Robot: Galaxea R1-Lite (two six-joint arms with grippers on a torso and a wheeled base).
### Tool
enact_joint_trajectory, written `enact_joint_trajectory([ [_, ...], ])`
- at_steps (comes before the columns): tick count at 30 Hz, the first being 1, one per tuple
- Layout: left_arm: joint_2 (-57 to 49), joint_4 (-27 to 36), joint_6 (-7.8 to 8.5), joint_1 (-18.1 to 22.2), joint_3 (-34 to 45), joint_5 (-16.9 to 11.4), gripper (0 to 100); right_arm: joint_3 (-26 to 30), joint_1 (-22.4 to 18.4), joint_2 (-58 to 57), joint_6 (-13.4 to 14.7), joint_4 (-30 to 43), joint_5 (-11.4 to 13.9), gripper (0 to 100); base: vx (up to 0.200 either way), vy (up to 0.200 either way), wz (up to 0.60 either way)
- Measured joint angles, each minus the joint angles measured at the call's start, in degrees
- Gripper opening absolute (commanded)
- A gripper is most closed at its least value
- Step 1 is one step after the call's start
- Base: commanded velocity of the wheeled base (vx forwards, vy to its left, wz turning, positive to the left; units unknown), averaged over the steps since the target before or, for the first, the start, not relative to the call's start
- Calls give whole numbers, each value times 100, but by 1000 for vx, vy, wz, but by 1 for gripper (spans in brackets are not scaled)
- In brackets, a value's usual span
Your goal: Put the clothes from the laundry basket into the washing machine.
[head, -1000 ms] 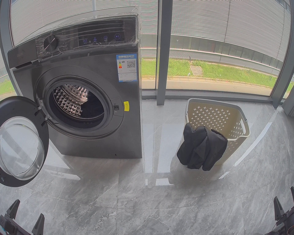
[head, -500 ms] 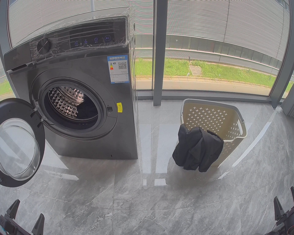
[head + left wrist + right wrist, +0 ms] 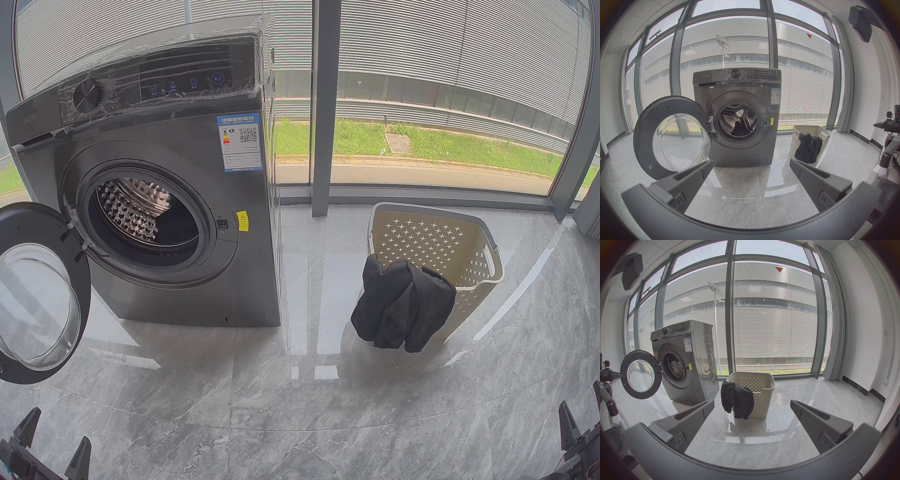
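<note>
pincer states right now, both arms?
Left pincer: open, holding nothing.
Right pincer: open, holding nothing.

The washing machine (image 3: pixel 247 275) is dark grey, and its black control strip carries small blue lights. Its door (image 3: pixel 39 300) has a black rim around clear glass. The drum (image 3: pixel 134 209) is silvery, patterned with rows of round dots. On the front are a blue-and-white label (image 3: pixel 239 142) and a small yellow sticker (image 3: pixel 242 220). The laundry basket (image 3: pixel 431 240) is cream, pierced with a star pattern. The clothes (image 3: pixel 403 306) are black. The floor (image 3: pixel 312 412) is grey marble with pale veins. The left gripper (image 3: pixel 750 162) and the right gripper (image 3: pixel 751 402) are dark grey.
</note>
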Motion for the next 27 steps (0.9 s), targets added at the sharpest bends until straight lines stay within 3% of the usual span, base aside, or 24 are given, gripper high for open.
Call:
enact_joint_trajectory([
  [16,0,-2,-12,2,0,0,100,0,-2,0,0,2,-2,100,0,-200,0],
  [27,0,0,2,5,0,0,100,0,0,0,2,0,-2,100,0,0,0],
])
